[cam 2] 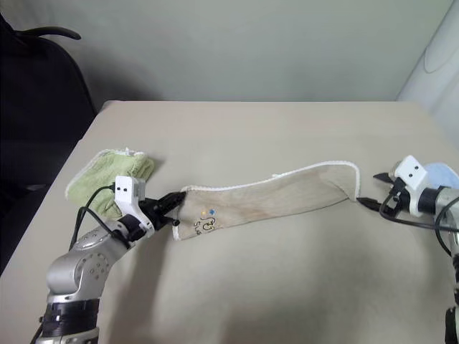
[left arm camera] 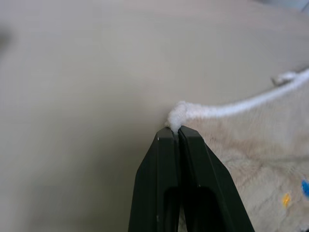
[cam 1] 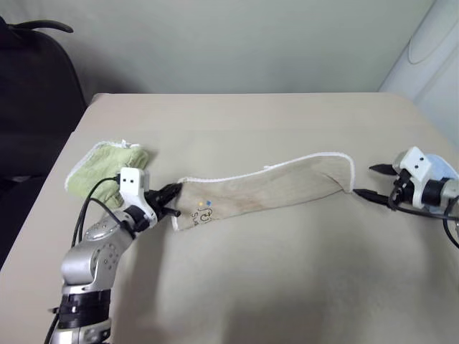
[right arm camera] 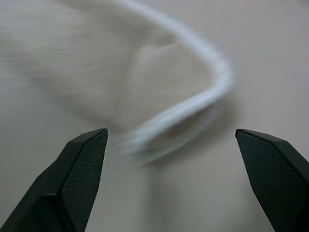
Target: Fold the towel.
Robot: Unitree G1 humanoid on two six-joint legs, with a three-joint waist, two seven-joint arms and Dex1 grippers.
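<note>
Left wrist view showed the left gripper [left arm camera: 179,130] clenched on the corded corner of the towel [cam 1: 272,188], which lay stretched in a long band across the middle of the table [cam 1: 287,301], its other end toward the right edge. The right gripper [cam 1: 374,181] stood spread wide just beside that end, holding nothing. Good practice probably meant pinching that end squarely on the cord and keeping the cloth taut.
</note>
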